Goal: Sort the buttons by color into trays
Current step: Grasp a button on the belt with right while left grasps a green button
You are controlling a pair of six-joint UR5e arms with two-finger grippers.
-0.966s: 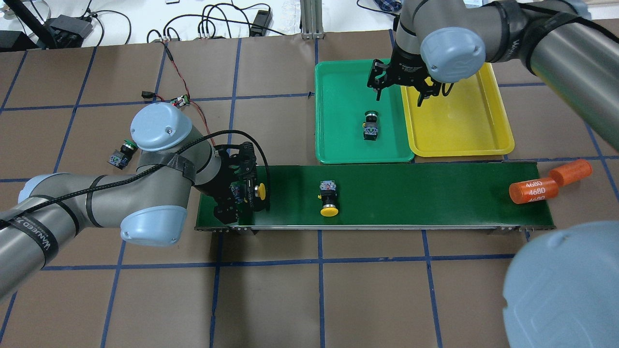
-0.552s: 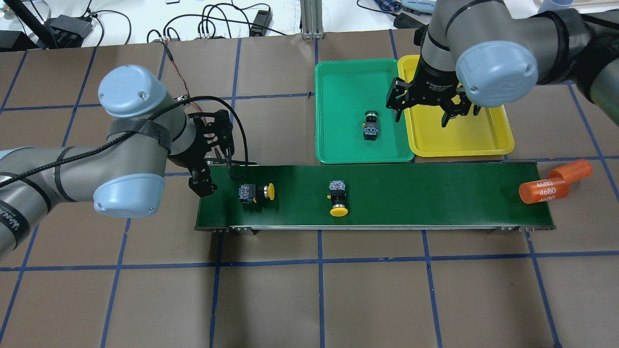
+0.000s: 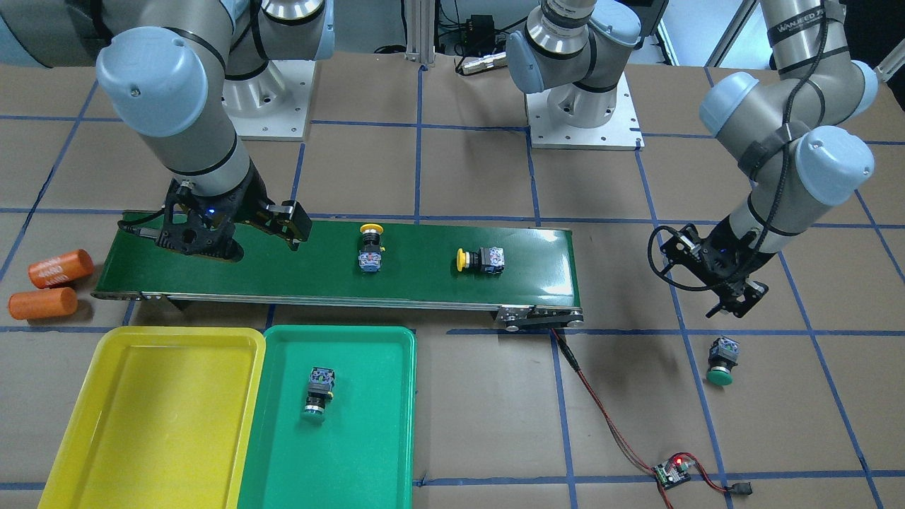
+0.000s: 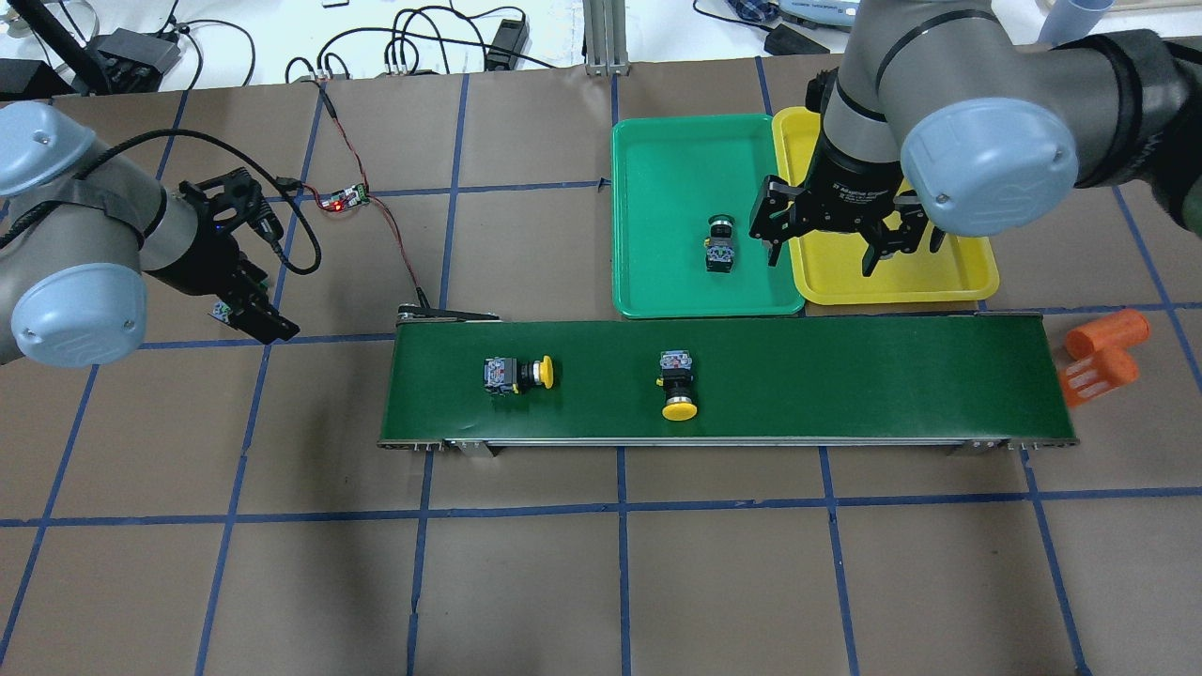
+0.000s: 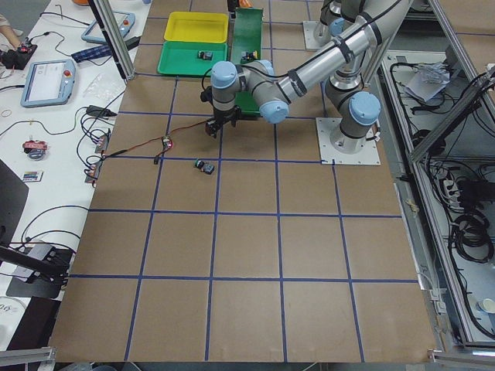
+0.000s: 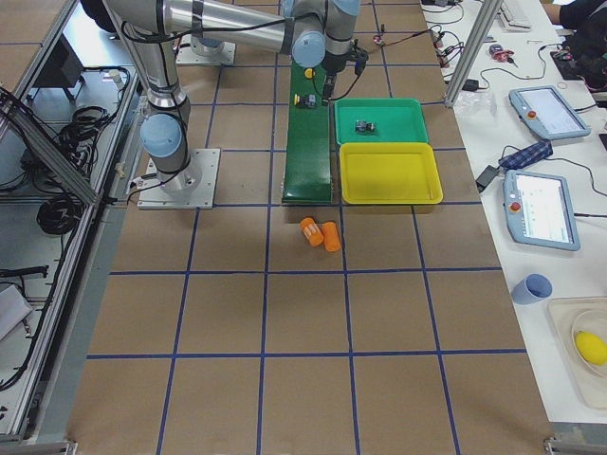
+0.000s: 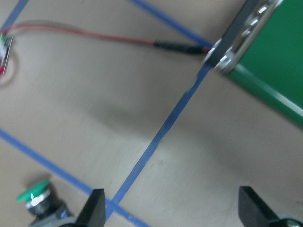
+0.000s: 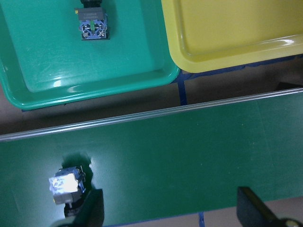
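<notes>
Two yellow buttons [image 4: 518, 373] [image 4: 678, 385] lie on the conveyor belt [image 4: 845, 376]. One green button [image 4: 721, 243] lies in the green tray [image 4: 657, 282]. The yellow tray [image 4: 901, 277] holds nothing. Another green button [image 3: 722, 360] lies on the table, also in the left wrist view [image 7: 40, 203]. My left gripper [image 4: 252, 305] is open and empty, hovering just beside that button. My right gripper [image 4: 822, 258] is open and empty above the trays' near edges. The nearer yellow button shows in the right wrist view [image 8: 66, 187].
Two orange cylinders [image 4: 1103, 352] lie on the table off the belt's right end. A small circuit board [image 4: 343, 197] with red wires runs to the belt's left end. Cables and gear lie behind the table's far edge.
My left gripper moved away from a yellow button on the belt and swung left over the table. Both yellow buttons drifted right. My right gripper moved toward the belt. An orange cylinder rolled off the belt.
</notes>
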